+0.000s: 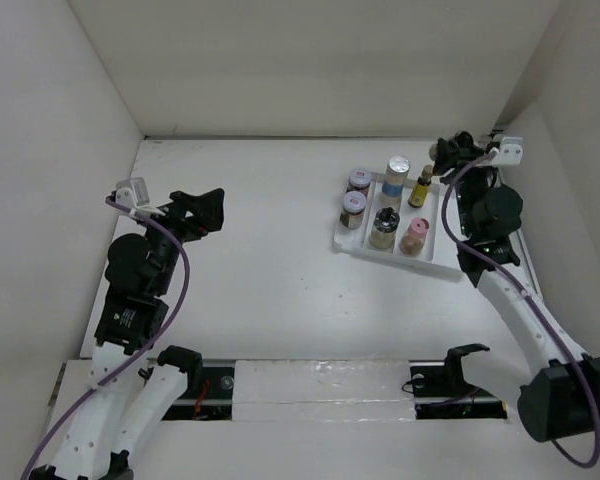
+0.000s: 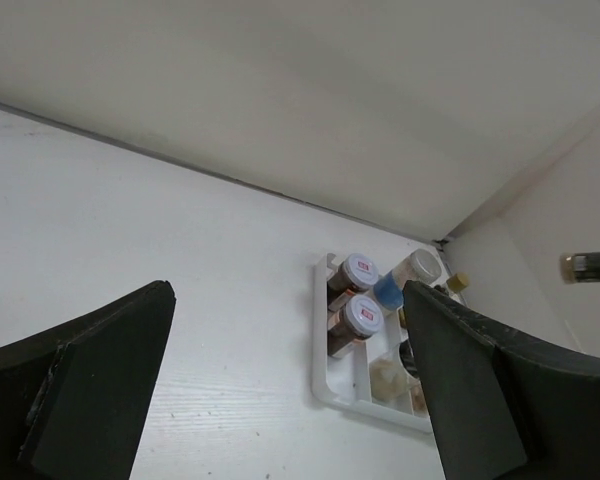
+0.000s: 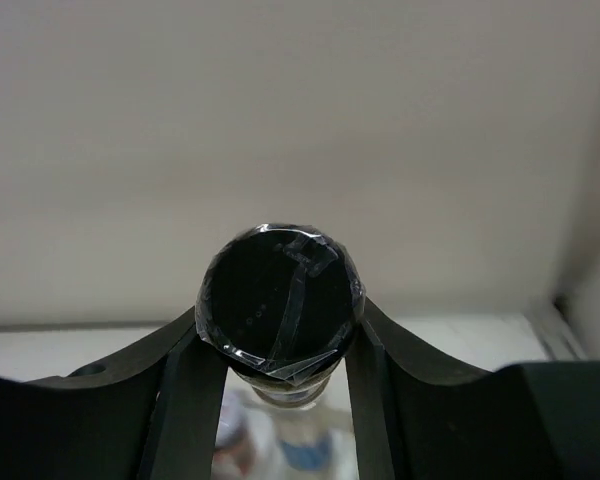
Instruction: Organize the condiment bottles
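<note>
**Gripper state.** The right gripper (image 3: pixel 280 335) was closed on the black-capped bottle (image 3: pixel 280 300), with one finger seated at 9 o'clock and the other at 3 o'clock on the cap. The wrist camera saw the cap almost end-on. The bottle's long axis therefore ran away from the lens, roughly in line with the fingers. The left gripper (image 2: pixel 290 400) was spread wide and held nothing.

**Location of the task items.** In the overhead view the white tray (image 1: pixel 345 243) lay at about 2 o'clock from the middle of the table (image 1: pixel 270 220). It held the following:
- two silver-lidded brown jars (image 1: pixel 356 194), one behind the other in the left column;
- a blue-labelled bottle (image 1: pixel 396 175) and a black-lidded jar (image 1: pixel 384 226) in the middle column;
- a pink-capped jar (image 1: pixel 414 236) at the near right.

A separate bottle, with a yellow label, stood in the back row. The gripped bottle was held between the right wrist's fingertips. Its base was well clear of the tray floor.

**Governing relation.** The bottle lay roughly level in the fingers, and the tray lay below it, not along its axis. Judged from this, the remaining move was to turn the bottle upright, lower it a long way and release it. The right arm was high above the tray, while the left gripper stood well apart with the tray at its 3 o'clock.
</note>
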Controlling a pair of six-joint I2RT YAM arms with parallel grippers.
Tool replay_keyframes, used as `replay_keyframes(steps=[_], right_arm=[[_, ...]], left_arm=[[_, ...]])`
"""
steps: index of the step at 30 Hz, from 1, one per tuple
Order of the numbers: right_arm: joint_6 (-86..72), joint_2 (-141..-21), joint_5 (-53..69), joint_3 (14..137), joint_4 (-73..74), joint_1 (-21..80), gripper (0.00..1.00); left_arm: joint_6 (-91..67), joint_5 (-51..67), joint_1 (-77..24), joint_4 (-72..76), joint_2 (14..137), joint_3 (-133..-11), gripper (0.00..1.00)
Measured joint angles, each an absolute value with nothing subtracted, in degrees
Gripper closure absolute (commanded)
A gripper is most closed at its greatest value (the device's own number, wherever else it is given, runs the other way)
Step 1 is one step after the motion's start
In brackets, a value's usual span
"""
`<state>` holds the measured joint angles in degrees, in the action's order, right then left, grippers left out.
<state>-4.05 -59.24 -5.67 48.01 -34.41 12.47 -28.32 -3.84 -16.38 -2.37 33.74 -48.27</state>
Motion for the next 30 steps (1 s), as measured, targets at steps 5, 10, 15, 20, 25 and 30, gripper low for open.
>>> replay_keyframes(steps=[5,10,15,20,25,30], right_arm=[[-5.6,-69.4,-8.7,45.0,-28.6,-0.1,0.72],[-7.9,-83.0,-4.4,44.9,-27.5,-10.2,0.73],[-9.3,-94.1,-0.6,49.3,-27.9,-13.3,0.73],[-10.3,-100.3,3.0,53.6,-27.9,-13.2,0.75],[-11.1,-101.7,4.3,55.1,-26.9,-13.2,0.67],[-11.2,-103.6,5.0,59.4,-23.9,-13.7,0.61]], left_arm=[[-28.1,-1.8,-16.4,-2.4,35.6,-48.2,0.01],[-27.9,-0.7,-16.4,-2.4,36.9,-48.2,0.01],[-27.7,0.0,-16.4,-2.4,37.3,-48.2,0.01],[-27.5,0.0,-16.4,-2.4,37.5,-48.2,0.01],[-27.4,0.0,-16.4,-2.4,37.5,-48.2,0.01],[-27.4,0.0,-16.4,-2.4,37.5,-48.2,0.01]])
